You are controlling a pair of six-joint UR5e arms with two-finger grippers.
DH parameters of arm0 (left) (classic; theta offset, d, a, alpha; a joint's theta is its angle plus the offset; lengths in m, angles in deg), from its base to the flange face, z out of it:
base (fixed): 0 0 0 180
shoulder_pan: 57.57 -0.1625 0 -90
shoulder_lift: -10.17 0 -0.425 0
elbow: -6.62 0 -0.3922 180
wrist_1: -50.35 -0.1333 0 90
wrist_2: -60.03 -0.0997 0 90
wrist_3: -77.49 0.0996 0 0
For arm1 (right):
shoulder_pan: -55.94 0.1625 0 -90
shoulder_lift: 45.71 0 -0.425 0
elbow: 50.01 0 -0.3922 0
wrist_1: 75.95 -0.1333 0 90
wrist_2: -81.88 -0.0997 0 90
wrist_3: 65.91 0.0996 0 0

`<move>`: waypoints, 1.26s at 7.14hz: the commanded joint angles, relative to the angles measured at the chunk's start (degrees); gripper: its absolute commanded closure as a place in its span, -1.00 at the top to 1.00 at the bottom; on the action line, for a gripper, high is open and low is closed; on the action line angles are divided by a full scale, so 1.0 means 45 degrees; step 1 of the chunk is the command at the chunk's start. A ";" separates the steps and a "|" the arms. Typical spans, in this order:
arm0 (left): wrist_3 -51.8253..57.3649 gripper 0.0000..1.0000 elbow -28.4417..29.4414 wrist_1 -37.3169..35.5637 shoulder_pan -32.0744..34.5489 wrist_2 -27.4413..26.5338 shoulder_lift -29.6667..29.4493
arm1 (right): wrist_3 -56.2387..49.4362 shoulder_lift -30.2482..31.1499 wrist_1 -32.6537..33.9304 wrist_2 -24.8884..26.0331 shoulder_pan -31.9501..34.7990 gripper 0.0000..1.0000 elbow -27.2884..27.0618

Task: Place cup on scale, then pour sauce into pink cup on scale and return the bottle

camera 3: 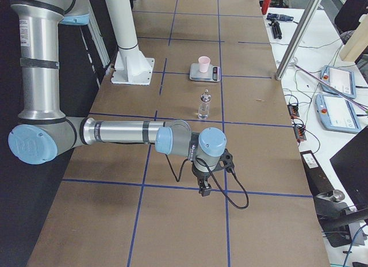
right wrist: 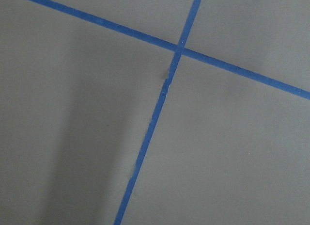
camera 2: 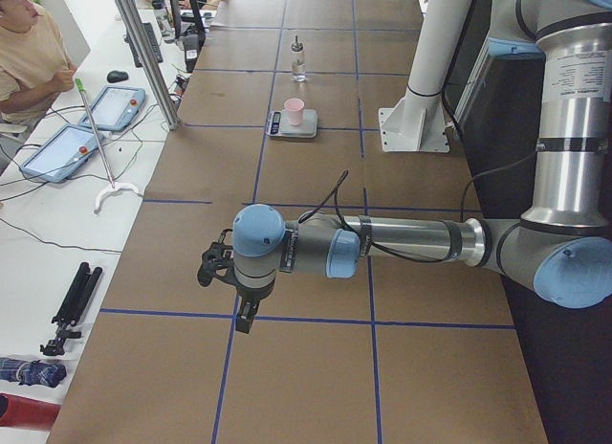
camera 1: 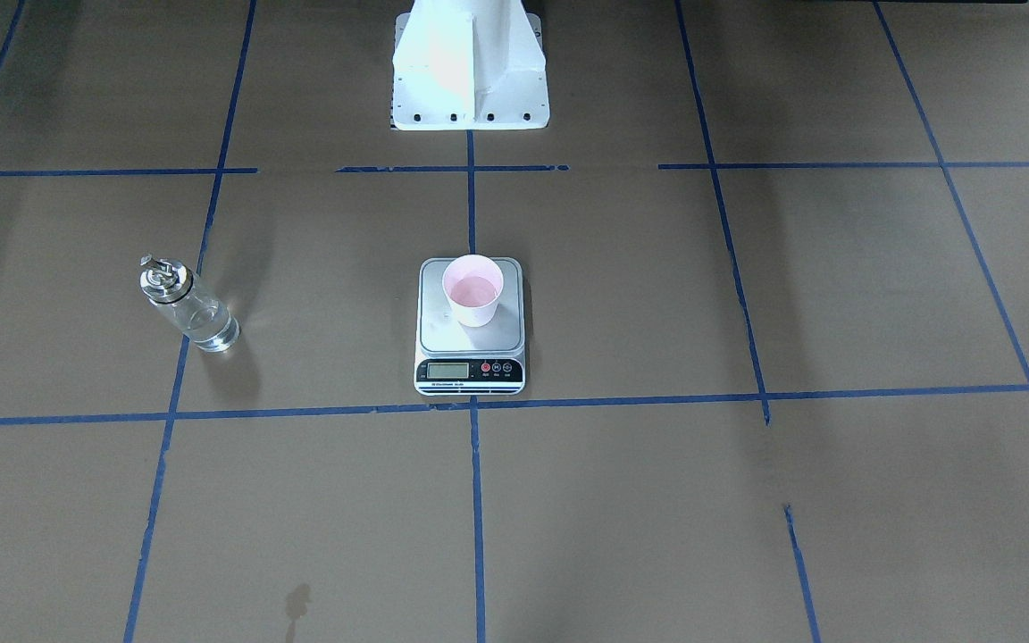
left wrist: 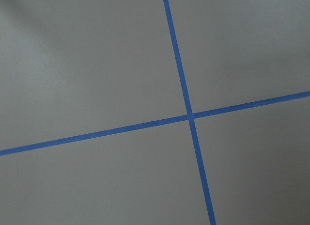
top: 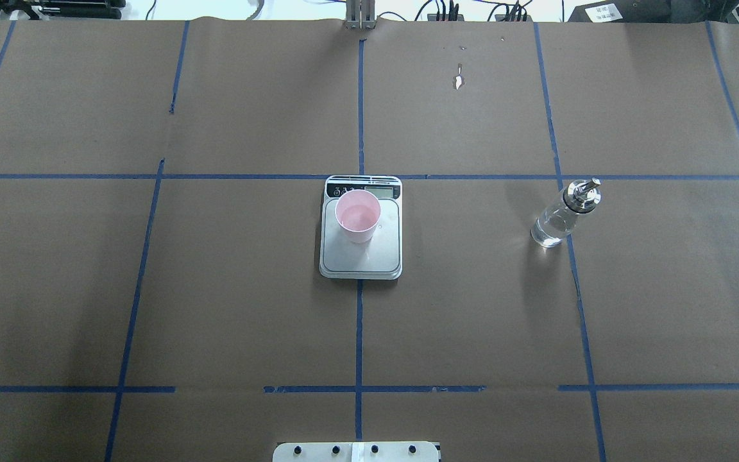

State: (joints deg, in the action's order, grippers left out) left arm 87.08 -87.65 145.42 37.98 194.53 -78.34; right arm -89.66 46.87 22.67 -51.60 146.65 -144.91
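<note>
The pale pink cup (camera 1: pixel 472 289) stands upright on the far part of the scale's steel platform (camera 1: pixel 470 344), at the table's middle; the overhead view shows both too (top: pixel 357 215). The clear glass bottle (top: pixel 562 215) with its metal spout stands upright on the brown paper on my right side, apart from the scale, with clear sauce in it. My left gripper (camera 2: pixel 246 320) shows only in the exterior left view, far from the scale, above the paper; I cannot tell if it is open. My right gripper (camera 3: pixel 204 189) shows only in the exterior right view, short of the bottle (camera 3: pixel 203 105); likewise I cannot tell.
The white robot pedestal (camera 1: pixel 470 71) stands behind the scale. Blue tape lines (top: pixel 359 333) grid the brown paper. A side table with tablets (camera 2: pixel 57 152) and a seated person (camera 2: pixel 29 52) lie beyond the table's far edge. Both wrist views show only paper and tape.
</note>
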 commanded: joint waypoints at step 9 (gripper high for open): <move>-0.0041 1.00 0.0538 -0.0854 -0.1310 0.0054 -0.0349 | 0.0005 0.0032 -0.1096 -0.0005 -0.0275 1.00 0.0054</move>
State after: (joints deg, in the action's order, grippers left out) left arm 86.92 -85.01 142.24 31.74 194.76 -79.43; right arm -89.64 47.01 17.79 -51.61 145.49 -144.75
